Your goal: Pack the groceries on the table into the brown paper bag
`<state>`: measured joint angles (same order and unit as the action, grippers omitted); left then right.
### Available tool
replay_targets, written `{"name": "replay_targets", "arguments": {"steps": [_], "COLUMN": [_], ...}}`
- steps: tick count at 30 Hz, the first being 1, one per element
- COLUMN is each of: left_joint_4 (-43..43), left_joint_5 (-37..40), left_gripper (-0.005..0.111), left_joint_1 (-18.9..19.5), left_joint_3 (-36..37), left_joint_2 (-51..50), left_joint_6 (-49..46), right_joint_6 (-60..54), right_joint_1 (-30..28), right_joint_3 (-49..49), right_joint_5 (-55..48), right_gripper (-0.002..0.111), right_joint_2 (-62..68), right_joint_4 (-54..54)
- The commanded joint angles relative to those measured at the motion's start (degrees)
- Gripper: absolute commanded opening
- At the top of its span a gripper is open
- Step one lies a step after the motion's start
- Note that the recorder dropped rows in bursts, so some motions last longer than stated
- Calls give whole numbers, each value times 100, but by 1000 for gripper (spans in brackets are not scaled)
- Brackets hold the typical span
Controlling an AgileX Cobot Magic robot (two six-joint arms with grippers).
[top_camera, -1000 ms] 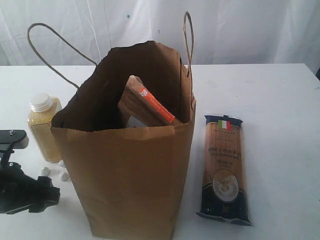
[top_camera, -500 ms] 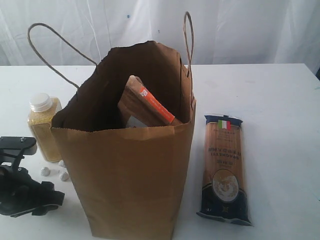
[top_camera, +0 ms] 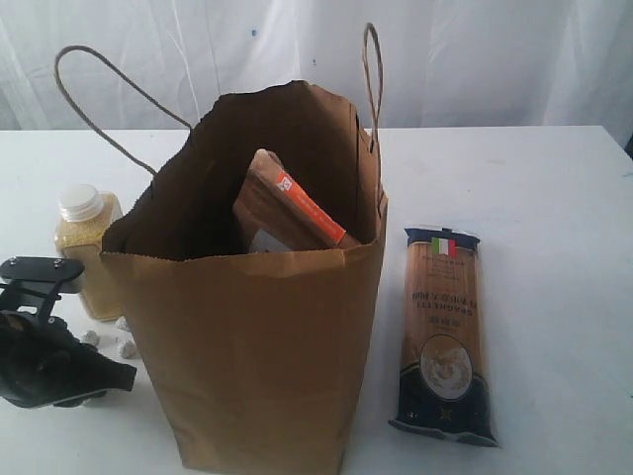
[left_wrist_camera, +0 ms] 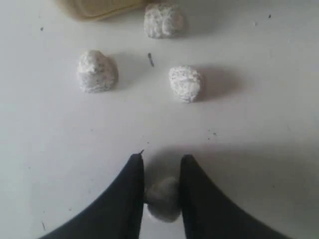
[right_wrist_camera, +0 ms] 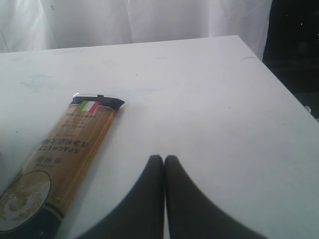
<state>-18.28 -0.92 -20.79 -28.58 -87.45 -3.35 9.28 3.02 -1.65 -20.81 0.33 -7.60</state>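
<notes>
Your left gripper (left_wrist_camera: 162,158) has its fingers closed in on a small white lump (left_wrist_camera: 162,200), pinched low down on the table (top_camera: 554,198). It's a rounded little thing sitting between the tips, so I'd guess it can squirt out sideways when you lift. It also looks chalky, so a hard squeeze might crumble it.

Just ahead sit the loose lumps (left_wrist_camera: 96,71), with the yellow-grain bottle (top_camera: 84,247) right behind them. A sloppy lift could scatter the lumps or knock the bottle over. The brown paper bag (top_camera: 257,336) stands just beside your arm, tall and probably light. Clip its wall on the way up and it may tip.

Your right gripper (right_wrist_camera: 164,159) is pressed together, holding nothing, above the table near the spaghetti packet (top_camera: 443,332).

Count:
- four white lumps, one gripped and three loose
- one bottle
- one spaghetti packet flat on the table
- one orange-labelled pouch (top_camera: 294,206) leaning inside the bag
- one bag

You can't see whatever's under the pouch.
</notes>
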Motion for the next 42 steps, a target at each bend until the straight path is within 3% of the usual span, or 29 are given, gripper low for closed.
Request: {"name": "replay_targets", "arguments": {"steps": [1,8,20,28,33,35,38,42], "left_joint_4": [-57,-57,-57,-57,-220,-705,-2344,-3107], "left_joint_5": [700,1002,1785,3180,3784,3945,3934,3838], "left_gripper": [0,0,0,0,0,0,0,0], "left_joint_1": [-3,-3,-3,-3,-3,-3,-3,-3], "left_joint_3": [105,105,71,-975,-2033,-2388,-2698,-2832], "left_joint_2": [-148,404,2425,3563,4294,4496,4499,4122], "left_joint_6": [-15,-15,-50,-118,-118,-262,-1645,-2216], "right_joint_6": [-54,-54,-54,-54,-54,-54,-54,-54], "right_joint_1": [-22,-22,-22,-22,-22,-22,-22,-22], "right_joint_3": [11,11,11,11,11,11,11,11], "right_joint_5": [33,33,33,33,33,33,33,33], "right_gripper": [0,0,0,0,0,0,0,0], "right_joint_2": [-33,-33,-33,-33,-33,-33,-33,-33], "right_joint_4": [-19,-19,-19,-19,-19,-19,-19,-19]}}
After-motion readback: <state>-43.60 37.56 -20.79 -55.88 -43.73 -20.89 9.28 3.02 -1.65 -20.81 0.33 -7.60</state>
